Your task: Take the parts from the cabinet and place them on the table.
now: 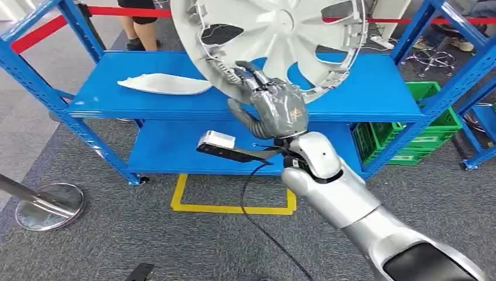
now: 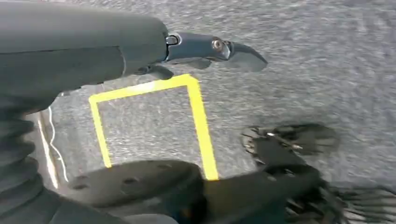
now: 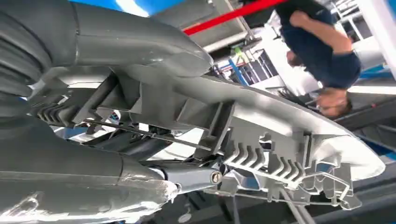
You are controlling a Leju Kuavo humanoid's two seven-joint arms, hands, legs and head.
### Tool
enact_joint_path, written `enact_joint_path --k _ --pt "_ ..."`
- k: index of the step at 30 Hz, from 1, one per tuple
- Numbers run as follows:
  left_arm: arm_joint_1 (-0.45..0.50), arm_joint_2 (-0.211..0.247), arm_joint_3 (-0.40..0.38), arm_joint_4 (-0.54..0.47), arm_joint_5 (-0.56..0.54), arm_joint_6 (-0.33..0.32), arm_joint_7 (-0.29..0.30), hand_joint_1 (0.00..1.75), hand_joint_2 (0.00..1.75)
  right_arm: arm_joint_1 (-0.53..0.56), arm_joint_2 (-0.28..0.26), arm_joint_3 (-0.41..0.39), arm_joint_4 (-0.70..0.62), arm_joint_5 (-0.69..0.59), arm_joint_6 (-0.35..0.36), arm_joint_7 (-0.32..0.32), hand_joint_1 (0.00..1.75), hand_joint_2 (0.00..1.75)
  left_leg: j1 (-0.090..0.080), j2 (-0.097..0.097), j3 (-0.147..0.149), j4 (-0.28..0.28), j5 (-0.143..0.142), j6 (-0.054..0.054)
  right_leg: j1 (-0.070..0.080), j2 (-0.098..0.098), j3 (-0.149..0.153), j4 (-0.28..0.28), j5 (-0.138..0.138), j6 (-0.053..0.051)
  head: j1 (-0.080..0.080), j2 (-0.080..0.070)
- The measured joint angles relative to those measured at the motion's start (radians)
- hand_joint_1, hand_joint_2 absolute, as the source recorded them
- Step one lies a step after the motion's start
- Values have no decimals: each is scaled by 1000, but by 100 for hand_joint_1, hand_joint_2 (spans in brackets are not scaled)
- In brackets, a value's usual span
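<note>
A large silver wheel cover [image 1: 281, 35] is tilted up above the top board of the blue cabinet [image 1: 362, 88]. My right hand [image 1: 272, 105] grips its lower rim, thumb below and fingers on the ribbed inner edge. The right wrist view shows that rim [image 3: 280, 135] close up, clamped between my fingers [image 3: 140, 42]. A long white trim part [image 1: 164, 84] lies flat on the left of the same board. My left hand [image 2: 140, 51] hangs over the carpet with its fingers apart and nothing in it.
The cabinet's lower board [image 1: 169, 152] is bare. Green crates [image 1: 421, 129] stand to the right of the cabinet. A yellow tape square [image 1: 234, 205] marks the carpet in front, with a stanchion base [image 1: 50, 205] at left. A person's legs [image 1: 140, 23] stand behind red barrier tape [image 1: 123, 12].
</note>
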Motion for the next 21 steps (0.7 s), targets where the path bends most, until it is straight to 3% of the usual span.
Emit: enact_joint_path --k 1,3,4,5,6,7,9,10,11,12,13,14,15,16,17,19,20,21 --pt "2 2 0 0 0 0 4 0 175 7 -3 0 1 -1 0 0 175 175 -2 2 -11 0 11 10 1 -1 -11 21 -51 4 1 0" --pt "3 2 0 0 -1 0 4 0 175 9 -5 0 1 -5 0 2 175 175 -5 2 -33 1 32 20 2 -1 -37 160 -181 5 9 0" --pt "1 2 0 0 -2 0 4 0 175 7 -5 0 0 -5 0 2 175 175 -8 2 -45 2 43 22 4 -1 -51 245 -229 5 8 0" --pt "0 2 0 0 -2 0 4 0 175 7 -5 0 0 -4 0 -1 175 175 -10 2 -59 2 54 23 5 -1 -56 310 -246 3 9 0" --pt "0 2 0 0 -3 0 4 0 175 7 -5 0 0 -3 0 -3 175 175 -12 3 -71 3 65 24 7 -1 -45 335 -228 0 8 0" --pt "0 2 0 0 -3 0 4 0 175 7 -5 0 0 -4 0 -3 175 175 -13 4 -83 4 75 24 8 -1 -17 322 -191 -4 8 0" --pt "-1 2 0 0 -3 0 4 0 175 7 -5 0 0 -6 0 -2 175 175 -14 3 -108 5 95 21 15 -1 88 201 -137 -16 9 0" --pt "-2 1 0 0 -3 0 4 0 175 5 -5 0 0 -6 0 0 175 175 -14 3 -117 7 106 18 19 -1 157 99 -169 -25 8 0" --pt "-2 0 0 0 -4 0 4 0 175 3 -5 0 -4 -6 -1 -2 175 175 -18 2 -126 9 115 12 22 -1 215 10 -203 -27 7 0" --pt "-1 0 0 0 -6 0 4 0 175 2 -5 0 -9 -6 -1 -2 175 175 -15 3 -128 3 129 7 24 0 207 8 -200 -24 5 0" --pt "-2 1 0 0 -6 0 4 0 175 -1 -5 0 -9 -6 -1 -4 175 175 -11 3 -129 0 139 1 27 3 198 8 -188 -26 12 0" --pt "-2 0 0 0 -8 0 4 0 175 -2 -5 0 -9 -5 -1 -5 175 175 -11 3 -135 -1 149 -5 28 3 192 9 -187 -28 13 0" --pt "1 1 0 0 -9 0 4 0 175 -2 -5 0 -10 -5 -2 -5 175 175 -15 2 -142 -1 157 -12 23 0 173 2 -171 -36 12 0" --pt "0 0 0 0 -9 0 4 0 175 -3 -5 0 -10 -6 -2 -4 175 175 -11 3 -153 10 117 -18 19 -2 173 2 -157 -45 13 0" --pt "1 0 0 0 -9 0 4 0 175 -4 -5 0 -11 -6 -2 -3 175 175 -11 3 -165 57 43 -24 18 -3 155 2 -143 -53 8 0" --pt "-2 0 0 0 -9 0 4 0 175 -3 -5 0 -11 -6 -2 -3 175 175 -7 3 -192 199 -71 -32 18 -2 125 3 -119 -54 6 0" --pt "-3 0 0 0 -10 0 4 0 175 -2 -5 0 -11 -6 -2 -3 175 175 -6 3 -202 269 -95 -35 18 -2 110 4 -106 -53 4 0" --pt "-4 0 0 0 -10 0 4 0 175 -1 -5 0 -11 -6 -2 -3 175 175 -5 3 -201 314 -81 -37 18 -3 93 5 -98 -53 4 0"
